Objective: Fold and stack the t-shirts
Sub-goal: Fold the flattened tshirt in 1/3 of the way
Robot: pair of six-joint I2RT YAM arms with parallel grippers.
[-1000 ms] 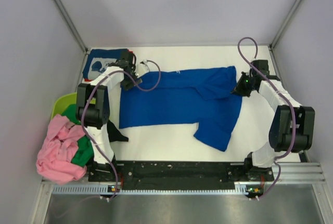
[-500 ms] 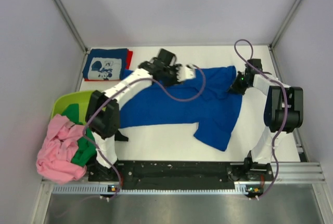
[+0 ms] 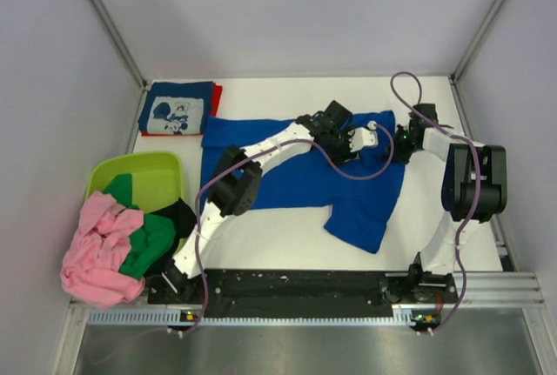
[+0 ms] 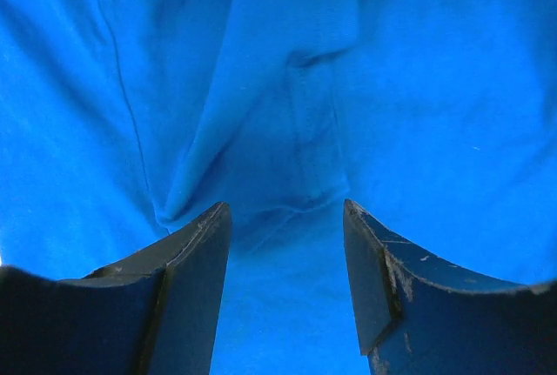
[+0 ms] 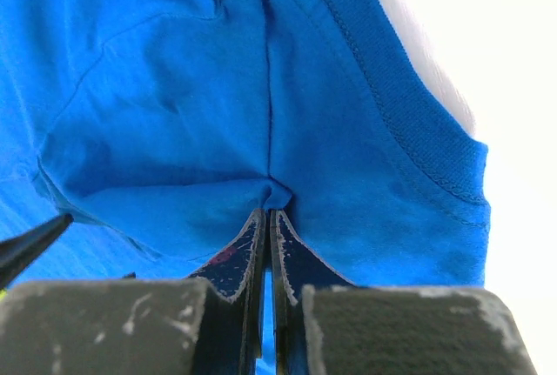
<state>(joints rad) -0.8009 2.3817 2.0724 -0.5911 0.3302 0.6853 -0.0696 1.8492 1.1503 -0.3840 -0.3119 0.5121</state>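
T-shirts lie at three spots on the white bench (image 3: 278, 240). Nearest, at the left edge, a crumpled pink t-shirt (image 3: 97, 251) is bunched against a green t-shirt (image 3: 146, 244); both spill over the near rim of a lime-green tub (image 3: 161, 177), and a piece of dark cloth (image 3: 180, 215) lies just beside them. Further in, the royal blue t-shirt (image 3: 287, 179) is spread flat across the middle of the bench, one sleeve pointing toward the near edge on the right. The left arm reaches diagonally over this shirt, and the left pincer (image 3: 364, 142) hangs above its far right part. In the left wrist view that pincer (image 4: 283, 218) has its jaws apart with nothing between them, and below it the blue cloth (image 4: 287, 88) shows a seam and soft creases. Just to the right, the right pincer (image 3: 396, 144) sits at the shirt's far right edge. In the right wrist view its fingers (image 5: 268, 214) are pressed together on a small pinched fold of the blue fabric (image 5: 174, 114), close to a ribbed hem, with bare bench beyond. At the far left corner a folded navy t-shirt (image 3: 177, 107) with a white cartoon print rests on a red t-shirt (image 3: 217, 93), only the edges of which show.
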